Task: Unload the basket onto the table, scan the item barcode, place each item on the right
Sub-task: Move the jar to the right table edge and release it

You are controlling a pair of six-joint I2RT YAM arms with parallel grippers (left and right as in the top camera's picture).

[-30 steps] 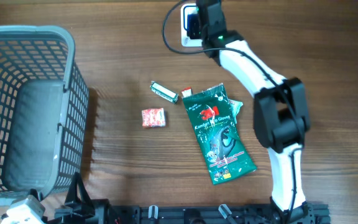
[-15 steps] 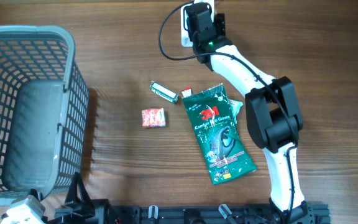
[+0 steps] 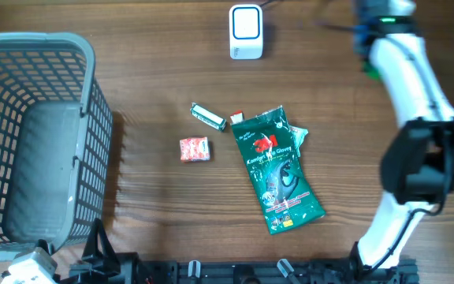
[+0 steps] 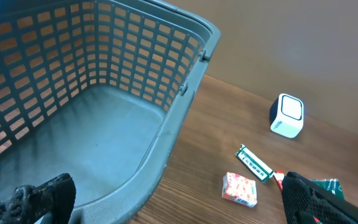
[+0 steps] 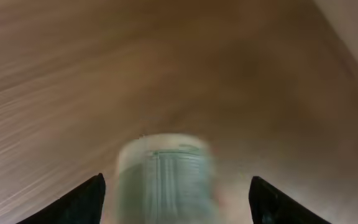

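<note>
A: Right arm (image 3: 407,87) is stretched along the right edge of the table (image 3: 156,221), with the right gripper (image 5: 177,182) up by the far right corner. What's in the claw?

B: The wrist view is badly blurred, but a pale green item (image 5: 161,167) sits between the fingers (image 5: 89,202), a few lines running down its face. The claw is wide. Wood grain shows between the item and the finger on the right of that view, so it doesn't look clamped.

A: And from overhead?

B: Only a sliver of green beside the arm, near that same corner. I can't make out the fingers themselves from up there.

A: Where's the scanner?

B: The white scanner (image 3: 246,31) stands at the middle of the far edge, well apart from the right gripper.

A: Talk me through the rest of the table.

B: A green gloves packet (image 3: 278,170) lies flat around the middle, tilted, its top toward the far edge. Just left of that top is a green stick pack (image 3: 208,116). A little nearer us is a small red box (image 3: 195,148). The stick pack and the box don't touch each other or the packet. The grey basket (image 3: 38,39) takes up the left edge.

A: And the left gripper?

B: The left gripper (image 4: 176,186) hangs at the near left corner, looking into the basket. Its fingers are spread wide, with nothing between them.
</note>
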